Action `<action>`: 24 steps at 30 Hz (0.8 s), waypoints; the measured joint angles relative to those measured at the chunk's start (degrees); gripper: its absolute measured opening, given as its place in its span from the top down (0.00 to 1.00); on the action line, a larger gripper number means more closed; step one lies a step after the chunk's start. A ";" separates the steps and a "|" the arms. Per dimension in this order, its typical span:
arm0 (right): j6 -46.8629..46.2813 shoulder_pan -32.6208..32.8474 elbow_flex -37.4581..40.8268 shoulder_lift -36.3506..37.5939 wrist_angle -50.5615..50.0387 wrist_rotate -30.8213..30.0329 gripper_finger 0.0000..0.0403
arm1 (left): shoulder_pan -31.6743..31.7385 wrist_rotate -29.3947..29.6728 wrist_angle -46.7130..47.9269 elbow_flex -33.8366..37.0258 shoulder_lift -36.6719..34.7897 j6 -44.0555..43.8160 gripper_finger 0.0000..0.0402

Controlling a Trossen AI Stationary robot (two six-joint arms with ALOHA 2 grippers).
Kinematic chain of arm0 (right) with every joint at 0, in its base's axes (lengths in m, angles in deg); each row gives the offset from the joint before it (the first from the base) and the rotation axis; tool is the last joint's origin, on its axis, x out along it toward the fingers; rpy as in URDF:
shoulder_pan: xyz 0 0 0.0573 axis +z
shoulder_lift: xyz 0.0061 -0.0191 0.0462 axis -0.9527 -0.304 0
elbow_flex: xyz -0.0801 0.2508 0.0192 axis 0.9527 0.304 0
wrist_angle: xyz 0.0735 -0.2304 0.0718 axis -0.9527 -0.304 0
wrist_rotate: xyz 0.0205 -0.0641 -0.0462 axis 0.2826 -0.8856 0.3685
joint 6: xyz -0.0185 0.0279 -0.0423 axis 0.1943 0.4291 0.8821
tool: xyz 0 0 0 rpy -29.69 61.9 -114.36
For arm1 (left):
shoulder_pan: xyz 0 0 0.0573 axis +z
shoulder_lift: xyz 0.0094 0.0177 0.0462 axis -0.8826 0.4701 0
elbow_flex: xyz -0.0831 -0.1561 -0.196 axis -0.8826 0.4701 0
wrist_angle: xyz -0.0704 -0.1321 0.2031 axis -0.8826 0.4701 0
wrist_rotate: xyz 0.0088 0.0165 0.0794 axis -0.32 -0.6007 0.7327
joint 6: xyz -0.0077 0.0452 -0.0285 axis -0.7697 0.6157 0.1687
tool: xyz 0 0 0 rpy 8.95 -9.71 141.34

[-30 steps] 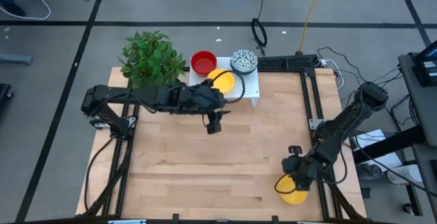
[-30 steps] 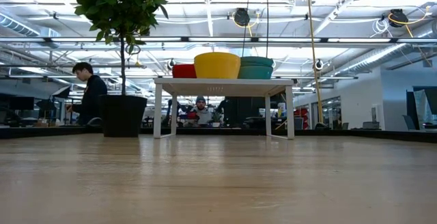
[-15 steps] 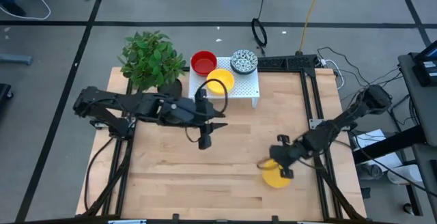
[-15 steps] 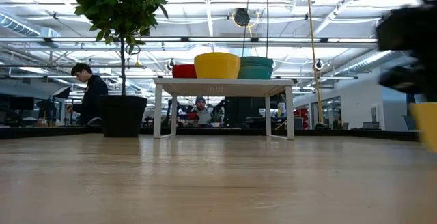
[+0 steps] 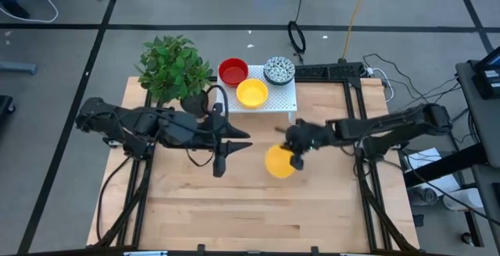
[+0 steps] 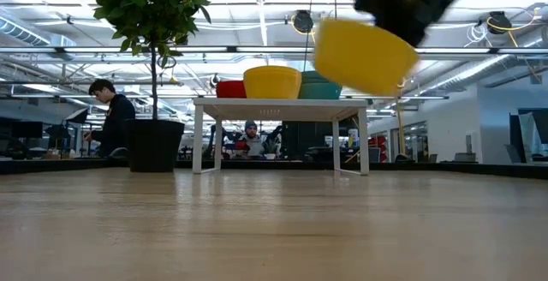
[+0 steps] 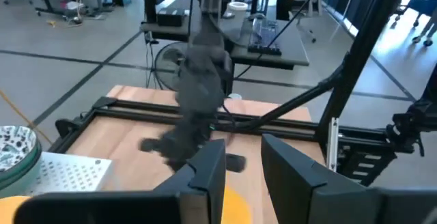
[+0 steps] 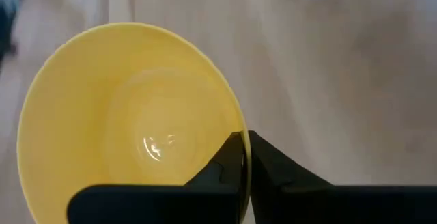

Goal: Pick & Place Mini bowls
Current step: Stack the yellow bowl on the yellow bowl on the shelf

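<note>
High view. The right claw (image 5: 294,161) pinches the rim of a yellow bowl (image 5: 279,162) and carries it above the desk (image 5: 195,209), now just in front of the white perforated stand (image 5: 286,100); half a second ago this bowl hung nearer the desk's right front corner, so it has travelled well toward the stand. On or against the stand sit a second yellow bowl (image 5: 251,94), a red bowl (image 5: 233,72) and a patterned bowl (image 5: 279,70). The left claw (image 5: 219,165) has drawn back from the stand toward the desk's middle. Judgement: the left arm has delivered, the right arm is mid-transfer, and placement on the stand remains to be done.

Low view. The carried yellow bowl (image 6: 363,56) hangs tilted, above and to the right of the stand (image 6: 278,106), gripped from above by the right claw (image 6: 411,11). A potted plant (image 6: 154,75) stands left of the stand; a person (image 6: 110,116) sits in the room beyond.

Left wrist view. The left claw (image 7: 242,173) is empty, its fingers parted by a narrow gap.

Right wrist view. The right claw (image 8: 244,166) is closed tightly on the rim of the yellow bowl (image 8: 130,121).

No brand, label or writing is legible in any view.
</note>
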 joint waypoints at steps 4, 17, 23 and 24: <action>1.11 -5.69 -7.14 0.00 -0.29 -1.50 1.00 | -1.18 0.19 -0.72 0.04 -0.08 0.07 0.76; 2.14 -21.80 -24.23 -9.83 0.35 -1.50 1.00 | -1.53 0.30 -1.77 0.00 -0.25 0.26 0.76; 0.66 -26.61 -29.41 -15.70 0.71 -1.46 1.00 | -1.51 0.30 -1.66 0.02 -0.25 0.36 0.76; 0.98 -27.22 -29.94 -16.08 0.95 -1.51 1.00 | -1.51 0.30 -1.64 0.00 -0.25 0.36 0.76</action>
